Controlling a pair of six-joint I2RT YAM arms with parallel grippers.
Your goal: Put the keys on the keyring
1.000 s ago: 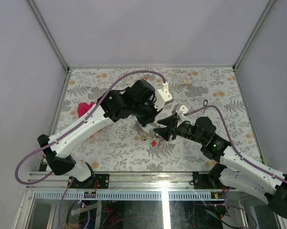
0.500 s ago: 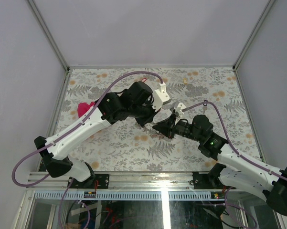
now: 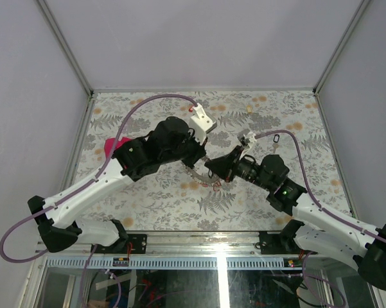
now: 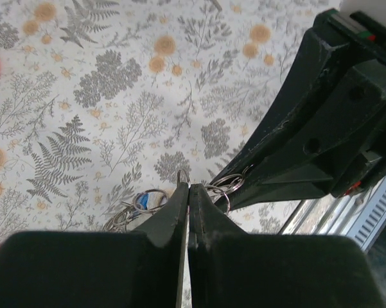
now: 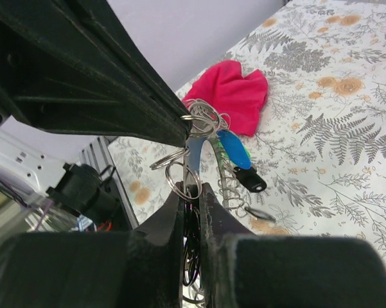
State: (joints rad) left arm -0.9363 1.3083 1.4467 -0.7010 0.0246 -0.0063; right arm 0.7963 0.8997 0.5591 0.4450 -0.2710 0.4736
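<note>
Both arms are meeting over the table point(image 3: 270, 115), to the right of the magenta cloth point(image 3: 113, 146) and well apart from it. The left end effector point(image 4: 188, 188) is holding its fingers pressed together, with no gap showing, and is pinching thin wire of the keyring point(image 3: 194, 174) at the very tips. The right end effector point(image 5: 191, 194) is facing it almost tip to tip, fingers nearly together and clamping a small split ring point(image 5: 183, 178) at the edge of the bunch. The keyring is hanging between the two tips, on the side of the left arm away from the cloth. The keys point(image 5: 234, 151) are dangling under it; a blue tag and a black tag point(image 5: 250, 183) are showing in the right wrist view, with the cloth lying behind them. How many keys are hanging there cannot be told, since the loops are overlapping.
</note>
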